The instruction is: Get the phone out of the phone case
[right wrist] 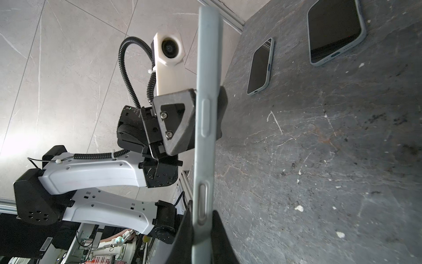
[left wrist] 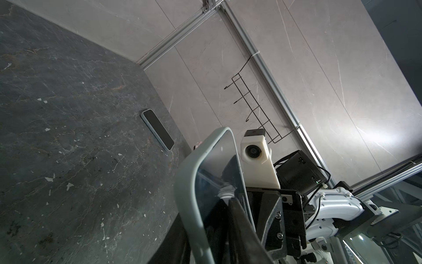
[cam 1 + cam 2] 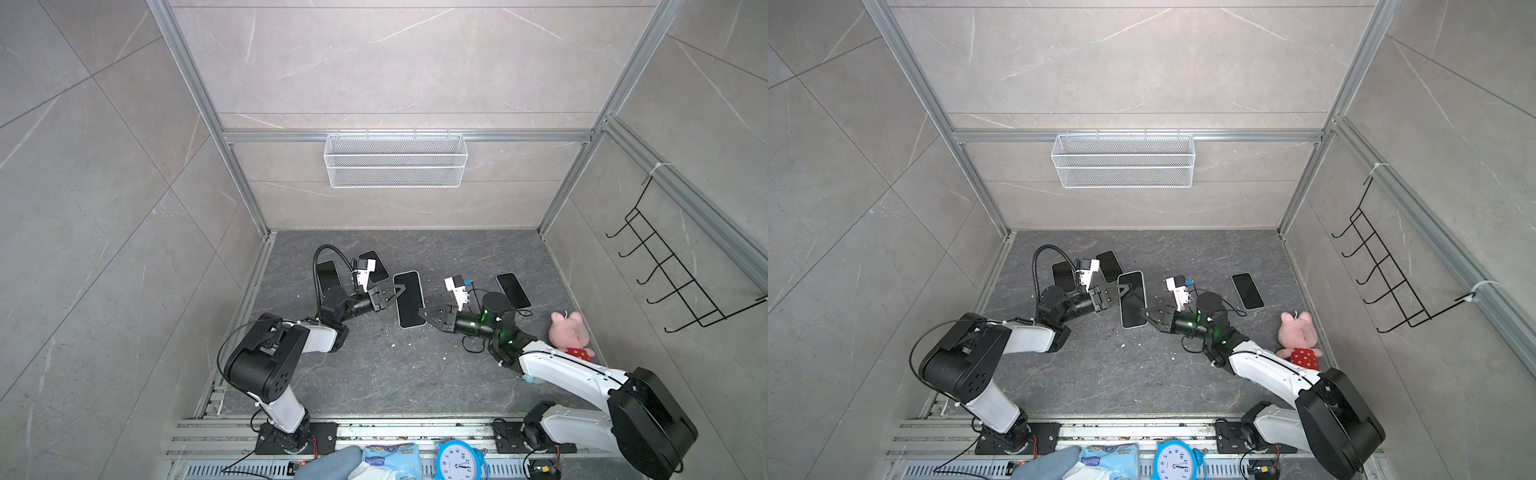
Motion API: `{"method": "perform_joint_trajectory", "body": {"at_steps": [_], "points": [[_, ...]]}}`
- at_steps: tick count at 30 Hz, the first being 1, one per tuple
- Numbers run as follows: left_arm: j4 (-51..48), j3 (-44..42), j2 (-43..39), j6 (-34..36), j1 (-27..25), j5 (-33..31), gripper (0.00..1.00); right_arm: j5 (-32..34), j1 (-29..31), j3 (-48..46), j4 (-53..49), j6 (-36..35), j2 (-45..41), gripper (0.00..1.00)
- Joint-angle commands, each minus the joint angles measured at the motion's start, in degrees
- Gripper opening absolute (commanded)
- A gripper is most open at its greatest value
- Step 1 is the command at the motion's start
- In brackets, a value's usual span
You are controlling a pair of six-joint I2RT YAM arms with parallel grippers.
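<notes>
Phone (image 3: 409,299), screen up and seated in its pale grey-green case (image 2: 185,178), is held clear of the surface (image 3: 374,374) between the two arms. Its long axis runs from far to near in both top views, leaning slightly. Left pincer (image 3: 400,288) is closing on the left long edge, far half, with one finger at each face in the right wrist view. Right pincer (image 3: 421,312) is clamped on the opposite long edge at the near corner. Neither arm is nearer; both are at the phone.

Judgement: separation turns on one pincer holding while the other peels the case rim.

No brand is legible on phone or case. Only the clock (image 3: 457,461) numerals read clearly; the packet (image 3: 390,456) print is too small.
</notes>
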Motion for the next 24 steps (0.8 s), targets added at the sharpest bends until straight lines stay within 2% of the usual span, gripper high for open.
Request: {"method": "perform_joint_trajectory", "body": {"at_steps": [1,3,6,7,11,15,20,24], "points": [[3.3,0.7,-0.6,1.5,0.4,1.8,0.14,-1.1,-0.3,0.3,3.4,-0.8,-0.4,0.0],[3.3,0.5,-0.9,1.2,0.4,1.8,0.02,-1.1,-0.4,0.6,2.3,-1.4,-0.6,0.0],[3.3,-0.5,-2.0,0.5,0.5,0.0,0.0,-1.0,-0.4,1.1,0.4,-2.6,-1.4,0.0],[3.3,-0.8,-2.6,0.2,0.4,-0.9,0.0,-1.0,-0.4,1.1,-0.1,-2.9,-1.9,0.06],[3.3,-2.7,-6.0,-1.6,0.3,-7.5,0.0,-0.1,-0.4,1.1,-1.9,-3.7,-4.5,0.58],[-1.1,-4.4,-11.9,-2.5,-0.9,-18.1,0.0,4.9,-0.3,-1.4,-2.7,-3.1,-10.1,0.82],[-14.3,-3.1,-22.2,2.7,-5.6,-32.8,0.0,10.2,-0.1,-5.4,-4.0,-1.6,-18.6,0.89],[-21.9,-1.8,-29.9,11.0,-12.8,-50.1,0.0,14.0,0.5,-7.8,-3.7,0.3,-24.7,0.9]]}}
